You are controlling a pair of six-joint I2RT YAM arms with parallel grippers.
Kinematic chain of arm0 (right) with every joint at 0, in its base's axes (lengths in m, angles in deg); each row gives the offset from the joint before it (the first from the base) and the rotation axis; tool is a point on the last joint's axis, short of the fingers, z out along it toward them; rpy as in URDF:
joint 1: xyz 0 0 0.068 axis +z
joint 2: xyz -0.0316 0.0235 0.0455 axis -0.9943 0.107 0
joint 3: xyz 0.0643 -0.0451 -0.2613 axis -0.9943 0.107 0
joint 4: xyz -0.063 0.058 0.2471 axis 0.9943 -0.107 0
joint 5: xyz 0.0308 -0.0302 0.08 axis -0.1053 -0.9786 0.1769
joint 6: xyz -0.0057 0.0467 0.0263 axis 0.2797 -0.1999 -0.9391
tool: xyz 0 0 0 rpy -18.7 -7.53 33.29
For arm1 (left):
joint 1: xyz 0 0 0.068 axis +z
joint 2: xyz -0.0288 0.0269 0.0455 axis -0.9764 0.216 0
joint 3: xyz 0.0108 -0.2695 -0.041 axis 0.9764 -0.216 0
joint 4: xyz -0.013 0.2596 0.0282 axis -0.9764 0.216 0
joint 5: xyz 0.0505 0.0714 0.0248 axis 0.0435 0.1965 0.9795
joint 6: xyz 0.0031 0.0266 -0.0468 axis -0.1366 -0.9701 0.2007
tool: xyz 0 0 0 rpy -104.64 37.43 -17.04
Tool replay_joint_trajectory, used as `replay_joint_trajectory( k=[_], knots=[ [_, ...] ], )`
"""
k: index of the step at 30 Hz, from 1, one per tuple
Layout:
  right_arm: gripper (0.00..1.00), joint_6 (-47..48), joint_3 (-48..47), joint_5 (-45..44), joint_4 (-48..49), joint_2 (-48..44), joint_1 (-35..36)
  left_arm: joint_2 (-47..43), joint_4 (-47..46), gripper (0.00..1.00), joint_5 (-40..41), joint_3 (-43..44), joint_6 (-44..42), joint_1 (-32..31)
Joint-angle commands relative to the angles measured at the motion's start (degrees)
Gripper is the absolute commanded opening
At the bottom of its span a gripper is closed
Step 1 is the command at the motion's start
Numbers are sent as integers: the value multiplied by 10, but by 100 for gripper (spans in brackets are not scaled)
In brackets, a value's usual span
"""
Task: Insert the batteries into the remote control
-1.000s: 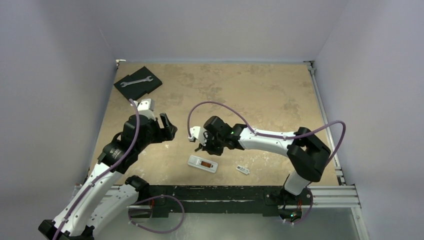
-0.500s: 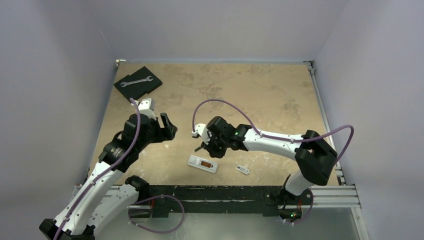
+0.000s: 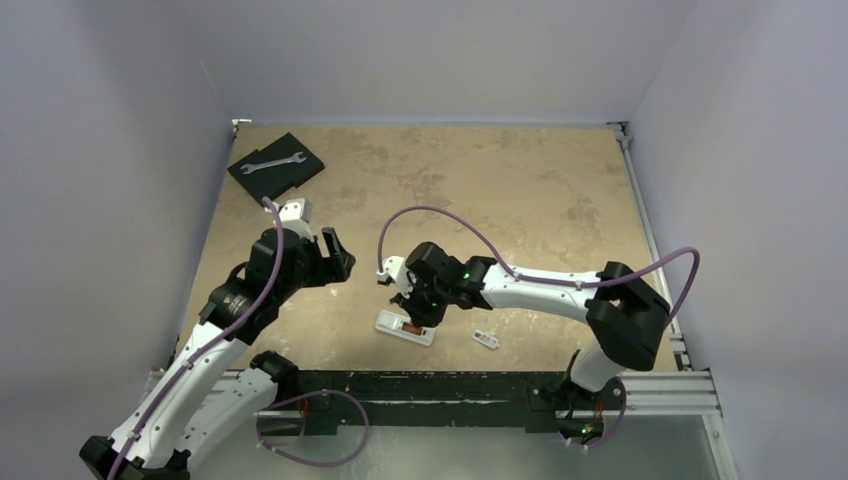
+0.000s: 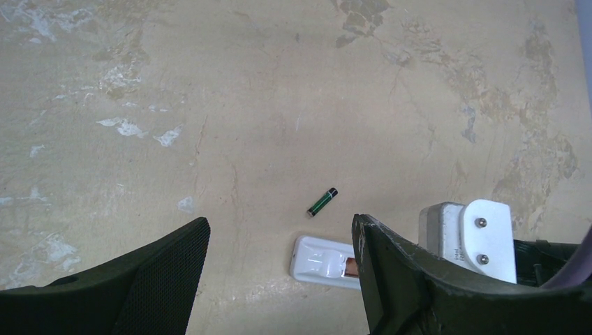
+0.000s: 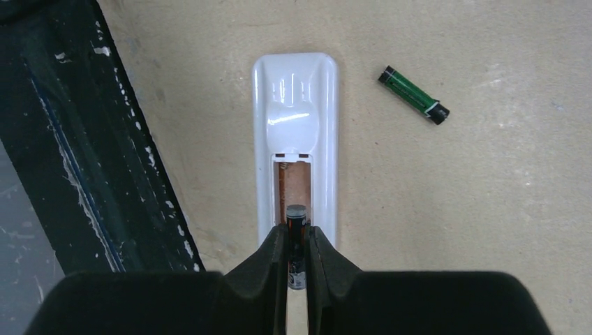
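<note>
While the right gripper (image 5: 297, 236) stands low over the remote control (image 5: 297, 132), the tabletop (image 3: 500, 190) holds the following.

- Remote control: white, back upward, copper-lined bay uncovered, lying near the black rail (image 5: 70, 139) at the near edge. From above, the right gripper (image 3: 410, 314) covers its bay end.
- Held battery (image 5: 296, 222): dark, pinched between the nearly closed jaws of the right gripper, its tip over the near end of the bay. Whether it touches the lining, I cannot tell.
- Loose battery (image 5: 413, 95): green and black, flat on the tabletop just beside the remote control, apart from it.
- Cover piece (image 3: 486, 340): small, white, to the right of the remote control, near the rail.
- Black pad (image 3: 290, 175) with a wrench (image 3: 271, 161) on it: far left corner, well apart from everything else.
- Left gripper (image 3: 338, 252): raised, jaws wide apart, holding nothing. In its own wrist view one finger (image 4: 419, 279) hides part of the remote control.

Change noted: a second ago the right gripper hung beyond the remote control, clear of it. It has since moved nearer, over the bay. The left arm has not shifted.
</note>
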Motion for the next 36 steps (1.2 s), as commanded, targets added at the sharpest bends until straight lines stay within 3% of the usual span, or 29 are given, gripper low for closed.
replay_joint_trajectory(
  k=[1,21,36],
  knots=[
    [1,-16,-8,18,25,21,9,0,-22,74,-3,0,-17,5],
    [7,-20,-15,26,49,57,16,2,-23,74,-9,0,-19,12],
    [18,-26,-20,34,53,70,16,3,-25,74,-13,0,-21,17]
  ],
)
